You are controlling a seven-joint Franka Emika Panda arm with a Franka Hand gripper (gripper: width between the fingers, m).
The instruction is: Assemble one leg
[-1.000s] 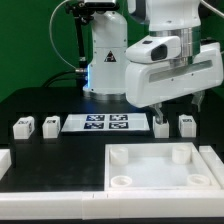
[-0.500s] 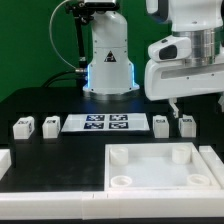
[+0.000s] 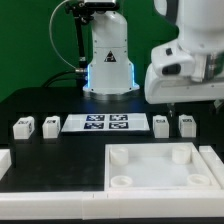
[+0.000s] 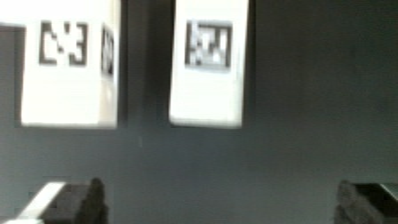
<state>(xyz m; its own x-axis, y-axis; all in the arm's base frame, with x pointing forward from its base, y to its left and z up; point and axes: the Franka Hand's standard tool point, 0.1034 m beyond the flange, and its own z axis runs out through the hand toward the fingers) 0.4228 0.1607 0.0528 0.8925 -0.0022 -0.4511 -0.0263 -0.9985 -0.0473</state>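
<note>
Four small white legs with square markers stand on the black table: two at the exterior view's left [image 3: 22,127] [image 3: 50,124] and two at its right [image 3: 161,125] [image 3: 186,125]. My gripper [image 3: 193,102] hangs above the right pair, touching neither. In the wrist view two legs [image 4: 71,65] [image 4: 210,65] lie side by side ahead of the gripper [image 4: 222,205]. The fingertips [image 4: 71,200] stand wide apart with only bare table between them. The gripper is open and empty.
The marker board [image 3: 105,123] lies between the two pairs of legs. The large white square tray with round corner sockets [image 3: 150,155] sits at the front right. A white part [image 3: 4,160] shows at the left edge. The arm's base [image 3: 108,65] stands behind.
The arm's hand has moved toward the exterior view's right and now hangs over the right pair of legs. The legs, tray and marker board have not moved.
</note>
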